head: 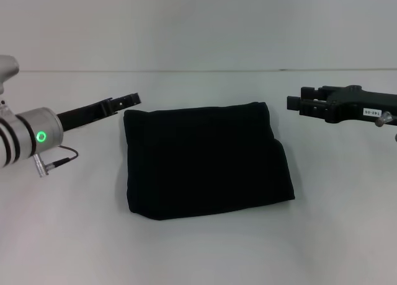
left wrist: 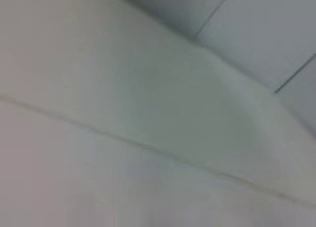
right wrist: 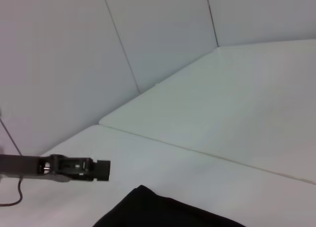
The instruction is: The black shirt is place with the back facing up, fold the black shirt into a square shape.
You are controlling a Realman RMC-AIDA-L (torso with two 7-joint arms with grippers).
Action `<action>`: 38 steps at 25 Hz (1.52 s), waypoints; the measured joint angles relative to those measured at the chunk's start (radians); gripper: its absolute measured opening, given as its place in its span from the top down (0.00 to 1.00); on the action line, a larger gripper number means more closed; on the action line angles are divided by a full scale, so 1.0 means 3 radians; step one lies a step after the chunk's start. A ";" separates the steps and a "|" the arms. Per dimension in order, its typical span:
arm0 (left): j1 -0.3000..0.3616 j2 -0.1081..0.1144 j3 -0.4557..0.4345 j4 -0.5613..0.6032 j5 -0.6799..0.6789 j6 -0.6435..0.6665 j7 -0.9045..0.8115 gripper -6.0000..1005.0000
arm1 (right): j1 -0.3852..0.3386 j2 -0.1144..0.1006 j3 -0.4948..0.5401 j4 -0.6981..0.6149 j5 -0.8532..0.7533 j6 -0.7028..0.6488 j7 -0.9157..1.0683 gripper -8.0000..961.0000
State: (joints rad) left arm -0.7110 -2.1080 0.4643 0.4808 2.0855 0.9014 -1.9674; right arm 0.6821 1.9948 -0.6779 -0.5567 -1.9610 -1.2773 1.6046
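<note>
A: Where is the black shirt (head: pixel 208 161)?
B: Flat on the white table (head: pixel 198 248), centre, folded into a rough square, with nothing touching it.
A: What about the left gripper (head: pixel 132 100)?
B: It hovers just off the shirt's far left corner; whether the fingers are apart can't be told.
A: And the right gripper (head: pixel 293 103)?
B: It hangs beyond the far right corner, clear of the cloth, the fingers part open.
</note>
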 joint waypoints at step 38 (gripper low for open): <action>-0.0406 0.0034 0.0277 -0.0314 0.0672 -0.0570 -0.0807 0.10 | 0.0043 0.0033 -0.0017 -0.0036 -0.0027 0.0110 -0.0149 0.43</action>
State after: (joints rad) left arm -0.8330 -2.0977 0.5474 0.3865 2.2870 0.7303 -2.2097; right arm 0.6949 2.0048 -0.6829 -0.5675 -1.9690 -1.2444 1.5600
